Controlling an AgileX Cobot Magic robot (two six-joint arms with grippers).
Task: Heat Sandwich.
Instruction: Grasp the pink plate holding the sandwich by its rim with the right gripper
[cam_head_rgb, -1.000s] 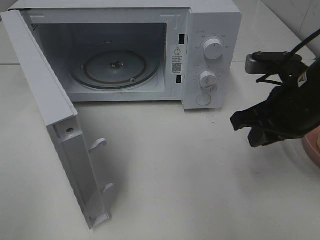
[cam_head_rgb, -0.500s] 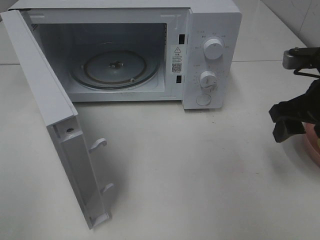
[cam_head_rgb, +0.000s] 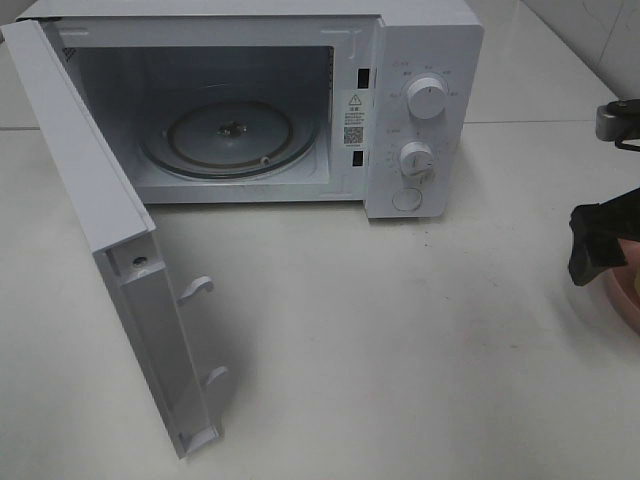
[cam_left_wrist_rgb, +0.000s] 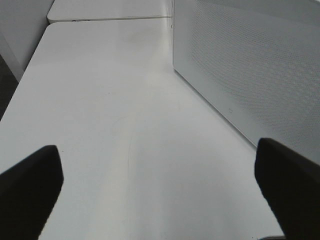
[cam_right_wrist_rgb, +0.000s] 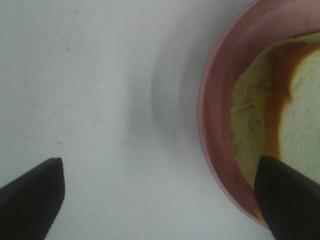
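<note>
The sandwich (cam_right_wrist_rgb: 300, 115) lies in the pink plate (cam_right_wrist_rgb: 215, 100) at the table's (cam_head_rgb: 400, 340) 3 o'clock edge. The right gripper (cam_right_wrist_rgb: 157, 165) hangs over the plate's rim, jaws wide apart and gripping nothing. The microwave (cam_head_rgb: 420, 110) sits at 12 o'clock with its knobs (cam_head_rgb: 427, 98) nearest the plate, its door (cam_head_rgb: 90, 200) swung out toward 8 o'clock and the turntable (cam_head_rgb: 230, 135) showing inside. The left gripper (cam_left_wrist_rgb: 156, 150), jaws likewise apart and empty, hovers low beside a white dotted panel (cam_left_wrist_rgb: 250, 65).
</note>
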